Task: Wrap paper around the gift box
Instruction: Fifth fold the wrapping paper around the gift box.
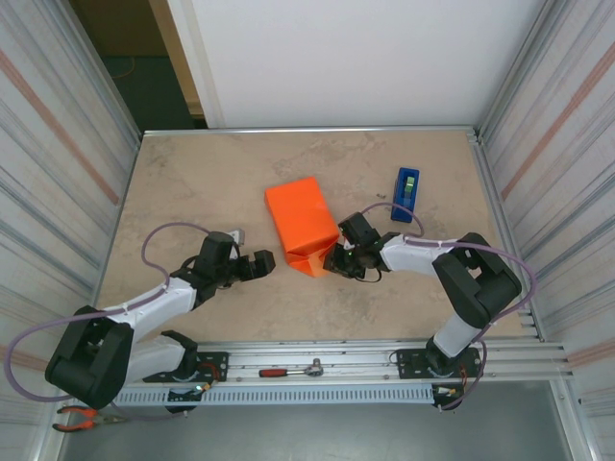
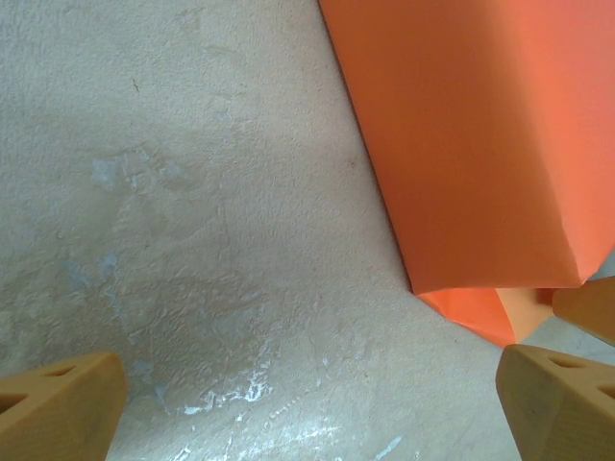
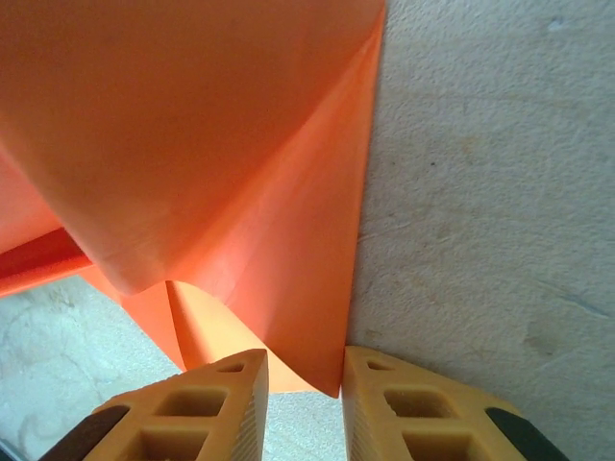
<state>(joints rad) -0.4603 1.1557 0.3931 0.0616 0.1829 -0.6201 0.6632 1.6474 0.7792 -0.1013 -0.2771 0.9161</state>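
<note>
Both arms wear white shells with bulky black joints and black bases. A lilac cable loops along each arm. The left gripper (image 2: 307, 394) and right gripper (image 3: 303, 403) have tan, ribbed fingers with hollow cut-outs.

The paper (image 1: 302, 225), folded into a parcel, is set near the middle of the worktop (image 1: 192, 182), with loose flaps spread toward the near edge. A tape dispenser (image 1: 405, 194) is placed to its right, apart from it and nearer the right edge. The left gripper (image 1: 266, 264) is found just left of the parcel's near corner, apart from it, with its fingers (image 2: 58, 408) spread above bare worktop. The right gripper (image 1: 332, 259) is positioned at the parcel's near right corner, where a flap edge lies between its fingers (image 3: 192, 413). A ratchet wrench (image 1: 293, 370) is laid on the rail along the near edge, between the two arm bases, and pliers (image 1: 82, 418) are left at the near left corner.
</note>
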